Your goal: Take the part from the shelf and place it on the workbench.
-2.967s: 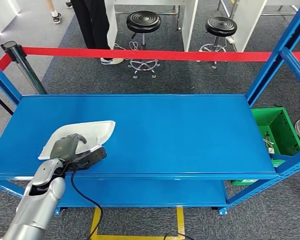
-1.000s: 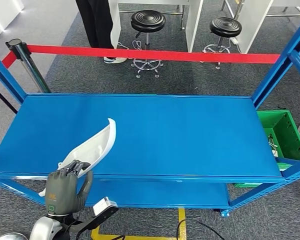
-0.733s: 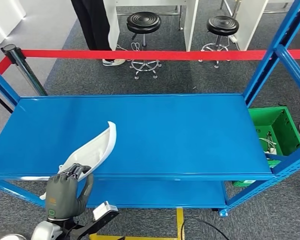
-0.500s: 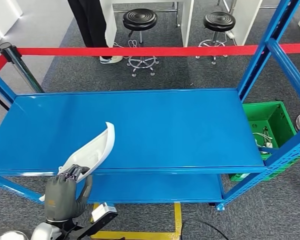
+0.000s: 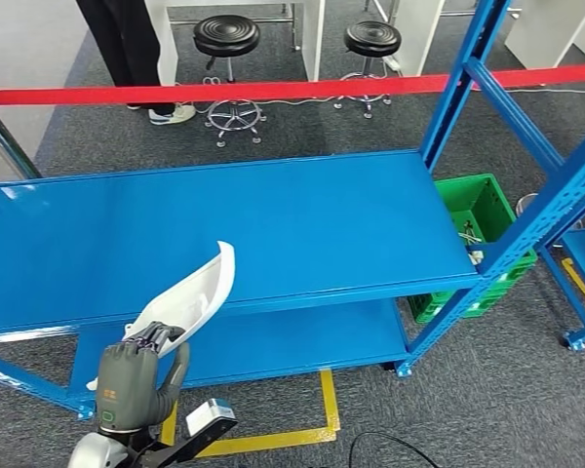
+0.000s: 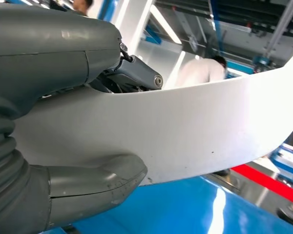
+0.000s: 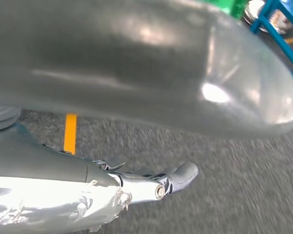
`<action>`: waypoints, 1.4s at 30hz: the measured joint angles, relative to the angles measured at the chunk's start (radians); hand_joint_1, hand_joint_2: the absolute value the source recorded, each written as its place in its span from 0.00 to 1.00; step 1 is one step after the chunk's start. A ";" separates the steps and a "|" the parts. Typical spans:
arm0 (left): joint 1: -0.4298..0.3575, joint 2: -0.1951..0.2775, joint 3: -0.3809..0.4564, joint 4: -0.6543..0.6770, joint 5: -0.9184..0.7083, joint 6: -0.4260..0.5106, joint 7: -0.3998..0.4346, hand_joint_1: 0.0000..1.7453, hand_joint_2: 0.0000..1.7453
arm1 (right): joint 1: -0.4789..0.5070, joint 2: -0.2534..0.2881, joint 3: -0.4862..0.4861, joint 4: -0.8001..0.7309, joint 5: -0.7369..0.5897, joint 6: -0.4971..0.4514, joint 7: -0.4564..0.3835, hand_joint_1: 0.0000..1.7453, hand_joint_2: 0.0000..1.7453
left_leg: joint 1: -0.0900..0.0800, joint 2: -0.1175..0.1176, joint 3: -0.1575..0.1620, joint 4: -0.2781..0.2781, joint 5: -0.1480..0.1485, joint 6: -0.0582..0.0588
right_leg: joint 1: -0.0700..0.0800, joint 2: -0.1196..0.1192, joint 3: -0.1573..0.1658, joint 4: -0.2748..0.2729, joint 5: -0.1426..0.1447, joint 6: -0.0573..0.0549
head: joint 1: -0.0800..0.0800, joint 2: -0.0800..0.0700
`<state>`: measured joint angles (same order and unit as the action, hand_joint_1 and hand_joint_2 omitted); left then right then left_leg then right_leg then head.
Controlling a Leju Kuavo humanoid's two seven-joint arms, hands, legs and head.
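- My left hand [image 5: 132,385] grips the white part [image 5: 190,297] by its near end. In the left wrist view the thick thumb [image 6: 97,183] lies under the part [image 6: 197,131] and the darker fingers [image 6: 134,75] press on its other face, so the hand is clamped on it.
- I see the part lifted off the blue shelf [image 5: 290,224], tilted, with its far curved tip highest. That tip overlaps the shelf's front edge in the head view; the held end hangs out in front of the shelf, over the floor.
- My right hand [image 7: 148,185] hangs over grey carpet. A large grey curved surface fills the upper part of the right wrist view, and a darker finger [image 7: 181,175] juts out straight with nothing in it. I cannot tell whether that hand is spread or closed.
- The upper shelf board carries nothing else that I can see. A lower board [image 5: 275,341] sits beneath it.
- A green bin [image 5: 481,210] stands on the floor past the shelf's right end, behind the blue upright [image 5: 528,219].
- A red barrier tape [image 5: 290,90] runs across behind the shelf. Beyond it stand two black stools [image 5: 226,37] and a person's dark trouser legs [image 5: 124,39].
- Yellow floor tape [image 5: 327,409] marks the carpet near the shelf foot.
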<state>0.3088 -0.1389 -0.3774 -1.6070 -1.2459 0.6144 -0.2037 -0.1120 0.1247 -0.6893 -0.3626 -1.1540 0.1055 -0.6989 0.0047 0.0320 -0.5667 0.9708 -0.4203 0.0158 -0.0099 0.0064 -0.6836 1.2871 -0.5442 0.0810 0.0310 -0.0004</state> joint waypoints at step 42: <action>-0.140 -0.015 -0.017 0.184 0.079 -0.001 -0.076 1.00 1.00 | 0.018 -0.030 -0.094 0.058 -0.115 0.012 0.043 0.00 0.00 | -0.004 0.002 -0.072 0.145 -0.115 -0.050 | 0.004 -0.023 0.135 -0.291 0.099 -0.061 | -0.005 0.000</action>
<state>0.1689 -0.1536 -0.3944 -1.4225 -1.1671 0.6138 -0.2801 -0.0945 0.0952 -0.7835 -0.3047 -1.2689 0.1171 -0.6558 0.0007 0.0344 -0.6382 1.1158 -0.5353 -0.0340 -0.0059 -0.0168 -0.5490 0.9957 -0.4451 0.0195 0.0263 -0.0004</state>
